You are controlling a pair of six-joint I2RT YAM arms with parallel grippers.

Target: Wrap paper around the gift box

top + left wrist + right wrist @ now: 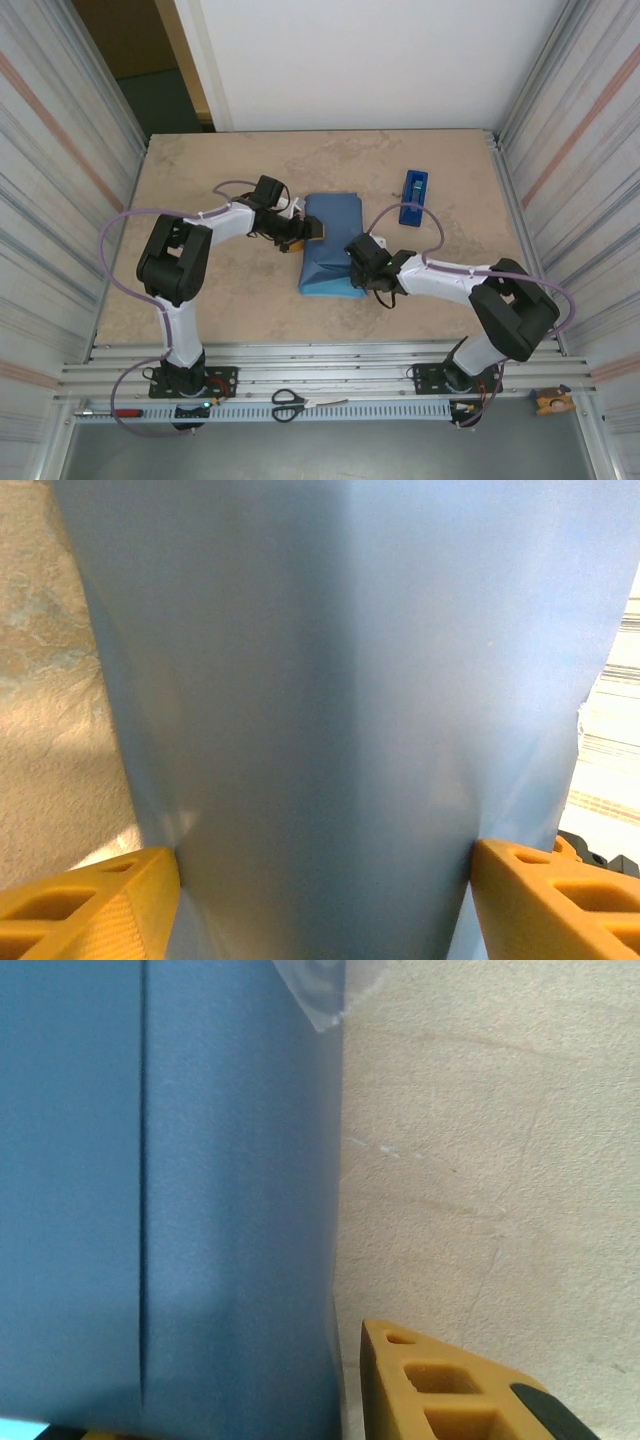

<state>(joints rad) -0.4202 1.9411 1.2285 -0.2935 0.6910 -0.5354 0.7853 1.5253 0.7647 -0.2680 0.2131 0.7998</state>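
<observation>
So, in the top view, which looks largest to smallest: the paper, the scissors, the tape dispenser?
1. paper
2. scissors and tape dispenser look about alike: scissors longer, dispenser wider, so I do not rank them.

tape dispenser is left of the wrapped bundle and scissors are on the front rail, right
Not quite: the tape dispenser sits right of the paper bundle, not left, as the top view shows. The scissors are on the front rail.

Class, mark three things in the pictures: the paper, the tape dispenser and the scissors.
paper [332, 238], top external view, middle of its upper face.
tape dispenser [413, 198], top external view, middle of its body.
scissors [305, 403], top external view, where handles meet blades.
</observation>
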